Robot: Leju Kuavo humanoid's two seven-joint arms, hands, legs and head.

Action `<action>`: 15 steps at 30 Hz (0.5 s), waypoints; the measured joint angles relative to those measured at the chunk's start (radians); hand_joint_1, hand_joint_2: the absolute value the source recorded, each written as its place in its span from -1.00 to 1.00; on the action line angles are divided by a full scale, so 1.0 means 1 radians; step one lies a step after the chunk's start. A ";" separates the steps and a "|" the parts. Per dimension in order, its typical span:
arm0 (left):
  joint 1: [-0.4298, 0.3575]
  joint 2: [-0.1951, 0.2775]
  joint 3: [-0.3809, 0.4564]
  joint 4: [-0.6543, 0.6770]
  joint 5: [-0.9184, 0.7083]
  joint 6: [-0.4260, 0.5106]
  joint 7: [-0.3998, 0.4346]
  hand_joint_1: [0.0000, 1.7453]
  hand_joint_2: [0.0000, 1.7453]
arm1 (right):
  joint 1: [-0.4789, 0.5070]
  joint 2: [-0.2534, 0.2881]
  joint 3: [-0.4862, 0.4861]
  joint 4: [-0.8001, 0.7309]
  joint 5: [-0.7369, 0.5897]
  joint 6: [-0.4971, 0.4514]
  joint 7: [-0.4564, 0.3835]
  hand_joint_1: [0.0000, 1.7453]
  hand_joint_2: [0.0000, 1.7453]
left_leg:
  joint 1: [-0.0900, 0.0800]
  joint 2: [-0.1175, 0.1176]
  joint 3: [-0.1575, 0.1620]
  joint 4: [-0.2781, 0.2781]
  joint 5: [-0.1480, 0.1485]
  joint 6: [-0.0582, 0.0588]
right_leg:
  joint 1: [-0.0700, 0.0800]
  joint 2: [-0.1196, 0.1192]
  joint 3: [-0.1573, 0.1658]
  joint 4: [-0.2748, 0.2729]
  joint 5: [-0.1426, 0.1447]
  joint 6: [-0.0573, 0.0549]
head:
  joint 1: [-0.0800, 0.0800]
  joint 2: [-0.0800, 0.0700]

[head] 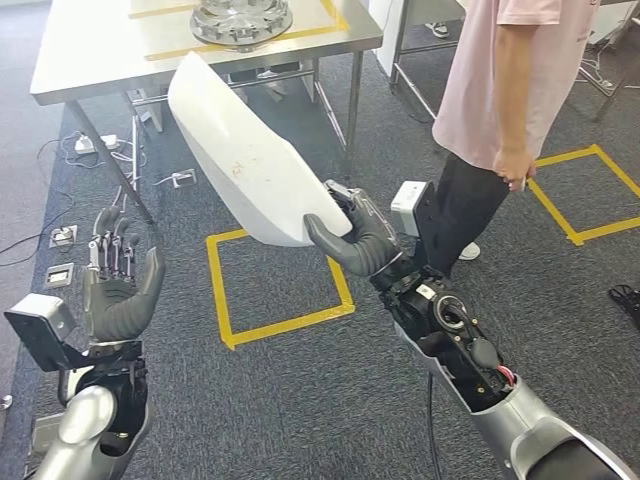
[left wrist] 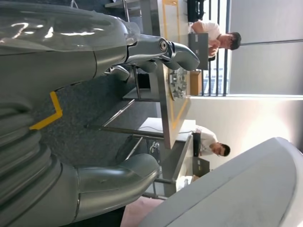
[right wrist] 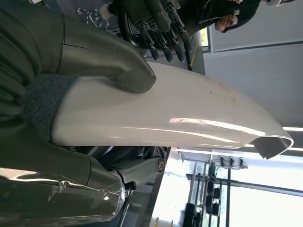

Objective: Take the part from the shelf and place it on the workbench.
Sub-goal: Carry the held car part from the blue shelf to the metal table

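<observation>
White part (head: 241,160) pinched at one end by right hand (head: 355,235); glossy, rigid shell judged slippery, lever-prone; left hand (head: 117,290) spread, empty.

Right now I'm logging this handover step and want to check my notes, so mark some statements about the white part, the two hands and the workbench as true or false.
1. The right hand holds the white part. True.
2. The left hand also grips the part. False: it holds nothing, fingers apart, well off to the side.
3. The part already rests on the workbench. False: it is in the air in front of the bench, above the carpet.
4. A round metal piece lies on the workbench. True.
5. A person in a pink shirt stands to the robot's right. True.
</observation>
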 joint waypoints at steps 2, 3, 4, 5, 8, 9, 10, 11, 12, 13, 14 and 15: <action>0.000 0.000 0.000 0.000 0.000 0.000 0.000 -1.00 1.00 | -0.001 0.000 0.000 0.000 0.000 0.000 0.000 1.00 1.00 | -0.001 0.000 0.051 -0.102 0.031 0.004 | 0.003 0.002 0.005 0.001 -0.008 0.011 | -0.001 0.000; 0.000 0.000 0.000 0.000 0.000 0.000 0.000 -1.00 1.00 | -0.001 0.000 0.000 0.000 0.000 0.000 0.000 1.00 1.00 | -0.004 0.000 0.058 -0.115 0.027 0.007 | 0.004 0.003 0.006 0.000 -0.011 0.017 | 0.000 0.000; 0.000 0.000 0.000 0.000 0.000 -0.001 0.000 -1.00 1.00 | -0.002 0.000 0.000 0.000 0.000 0.000 0.000 1.00 1.00 | -0.007 -0.002 0.059 -0.116 0.025 0.013 | 0.003 0.003 0.007 -0.002 -0.012 0.023 | 0.001 0.000; 0.000 0.000 0.000 0.000 0.000 -0.002 0.000 -1.00 1.00 | -0.002 0.000 -0.001 0.000 0.000 0.000 0.000 1.00 1.00 | -0.007 -0.003 0.062 -0.118 0.024 0.020 | 0.000 0.003 0.008 -0.004 -0.016 0.029 | 0.003 0.000; -0.002 -0.001 0.000 0.000 0.000 -0.008 -0.004 -1.00 1.00 | -0.003 0.000 -0.003 0.000 0.000 -0.001 -0.004 1.00 1.00 | -0.005 -0.003 0.077 -0.125 0.017 0.041 | -0.004 0.002 -0.031 0.085 -0.068 0.040 | 0.015 0.000; -0.002 -0.002 0.000 0.000 0.000 -0.010 -0.006 -1.00 1.00 | -0.003 0.000 -0.003 0.001 0.000 -0.001 -0.005 1.00 1.00 | -0.007 -0.003 0.081 -0.125 0.014 0.045 | -0.003 0.002 -0.066 0.157 -0.097 0.041 | 0.022 0.000; -0.001 -0.002 0.000 0.000 0.000 -0.012 -0.007 -1.00 1.00 | -0.002 0.000 -0.003 0.002 0.000 -0.001 -0.006 1.00 1.00 | -0.009 -0.003 0.084 -0.125 0.010 0.049 | -0.003 0.002 -0.108 0.235 -0.123 0.041 | 0.027 0.000; 0.000 -0.002 0.000 0.000 0.000 -0.014 -0.008 -1.00 1.00 | 0.000 0.000 -0.003 0.003 0.000 -0.001 -0.006 1.00 1.00 | -0.011 -0.003 0.088 -0.125 0.007 0.051 | -0.001 0.002 -0.143 0.293 -0.134 0.041 | 0.031 0.000; 0.001 -0.003 0.000 0.000 0.000 -0.015 -0.009 -1.00 1.00 | 0.002 0.000 -0.003 0.005 0.000 -0.001 -0.006 1.00 1.00 | -0.013 -0.004 0.092 -0.125 0.002 0.053 | 0.000 0.002 -0.162 0.314 -0.124 0.039 | 0.035 0.000; 0.001 -0.003 0.000 0.000 0.000 -0.015 -0.010 -1.00 1.00 | 0.003 0.000 -0.003 0.006 0.000 -0.001 -0.006 1.00 1.00 | -0.015 -0.006 0.099 -0.125 -0.003 0.053 | 0.002 0.002 -0.162 0.294 -0.095 0.036 | 0.038 0.000; 0.001 -0.003 0.000 0.000 0.000 -0.015 -0.010 -1.00 1.00 | 0.003 0.000 -0.003 0.008 0.000 -0.001 -0.007 1.00 1.00 | -0.016 -0.007 0.107 -0.125 -0.008 0.053 | 0.004 0.002 -0.141 0.235 -0.051 0.031 | 0.042 0.000; 0.001 -0.003 0.000 0.000 0.000 -0.015 -0.011 -1.00 1.00 | 0.003 0.000 -0.003 0.008 0.000 -0.001 -0.007 1.00 1.00 | -0.017 -0.008 0.116 -0.125 -0.014 0.052 | 0.007 0.002 -0.111 0.159 -0.008 0.024 | 0.046 0.000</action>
